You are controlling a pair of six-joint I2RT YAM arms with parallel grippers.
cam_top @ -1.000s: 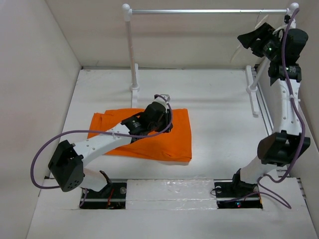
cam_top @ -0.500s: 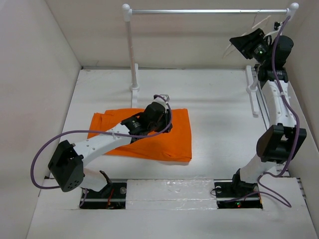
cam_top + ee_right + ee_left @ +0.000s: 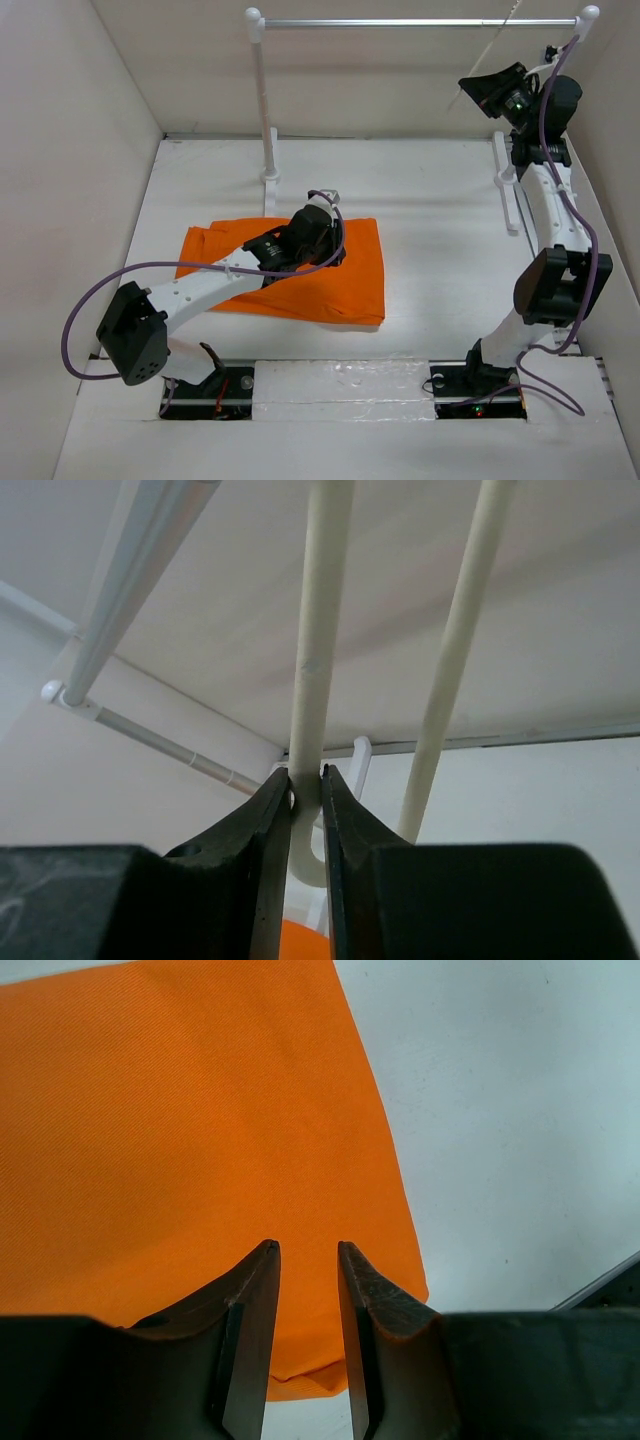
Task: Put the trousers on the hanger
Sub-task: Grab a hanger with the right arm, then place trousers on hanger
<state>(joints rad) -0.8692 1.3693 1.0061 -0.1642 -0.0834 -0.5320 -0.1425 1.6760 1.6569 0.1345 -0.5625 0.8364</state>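
The orange trousers lie folded flat on the white table, left of centre. My left gripper is low over their right half. In the left wrist view the left gripper shows a narrow gap between its fingers, with only the trousers beneath and nothing between them. High at the back right, my right gripper is at the cream hanger. In the right wrist view the right gripper is shut on one thin rod of the hanger, just above a curved end.
The rack's silver bar spans the back on white posts; it also shows in the right wrist view, close to the hanger. Enclosure walls stand left, right and behind. A white rail lies at the right.
The right gripper has closed on the hanger's rod, and the right arm has shifted a little left. The left arm and trousers have not moved.
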